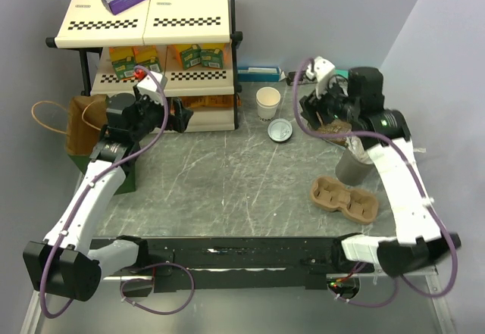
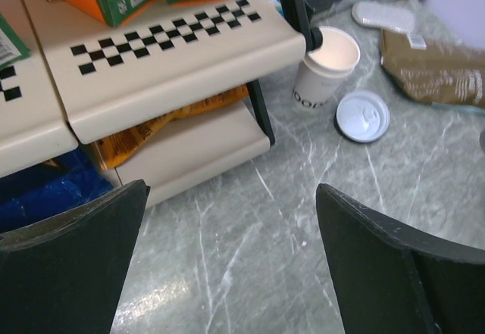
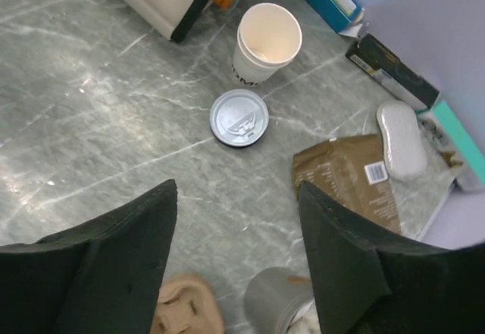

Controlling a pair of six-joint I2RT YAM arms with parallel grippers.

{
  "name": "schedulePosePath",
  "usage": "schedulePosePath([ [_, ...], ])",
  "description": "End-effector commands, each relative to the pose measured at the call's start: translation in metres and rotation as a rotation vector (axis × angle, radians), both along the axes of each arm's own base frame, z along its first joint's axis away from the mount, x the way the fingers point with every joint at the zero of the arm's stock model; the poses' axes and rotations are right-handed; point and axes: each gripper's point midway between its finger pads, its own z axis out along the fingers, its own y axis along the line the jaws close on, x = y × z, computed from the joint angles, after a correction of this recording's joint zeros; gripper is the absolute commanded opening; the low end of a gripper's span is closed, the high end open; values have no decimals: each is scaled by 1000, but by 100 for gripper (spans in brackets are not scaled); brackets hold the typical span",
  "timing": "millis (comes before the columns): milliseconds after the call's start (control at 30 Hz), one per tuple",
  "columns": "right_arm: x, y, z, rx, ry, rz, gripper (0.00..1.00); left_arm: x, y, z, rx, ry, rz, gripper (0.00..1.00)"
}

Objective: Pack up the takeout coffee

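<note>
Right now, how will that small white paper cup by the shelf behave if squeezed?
Probably light: the small white paper cup looks empty. Its open rim would likely buckle under a hard squeeze. Tapered, it may tip if nudged.

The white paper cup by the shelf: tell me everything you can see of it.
The white paper cup is a small tapered disposable cup with a rolled rim, pale tan inside and dark lettering on its side. It stands upright and uncovered on the grey marbled table, apparently empty, beside the black leg of the shelf, with a gap between. A white lid lies flat close in front; they do not touch. Nothing grips it.
</note>
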Motion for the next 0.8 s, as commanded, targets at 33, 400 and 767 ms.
schedulePosePath([
  [33, 19, 17, -19, -101, 84, 170, 64, -13, -6, -5, 53, -5, -68, 100],
  [400, 111, 82, -64, -118, 187, 335, 48, -25, -2, -18, 113, 9, -92, 100],
  [767, 170, 112, -118, -144, 189, 409, 49, -23, 4, -11, 139, -13, -68, 99],
])
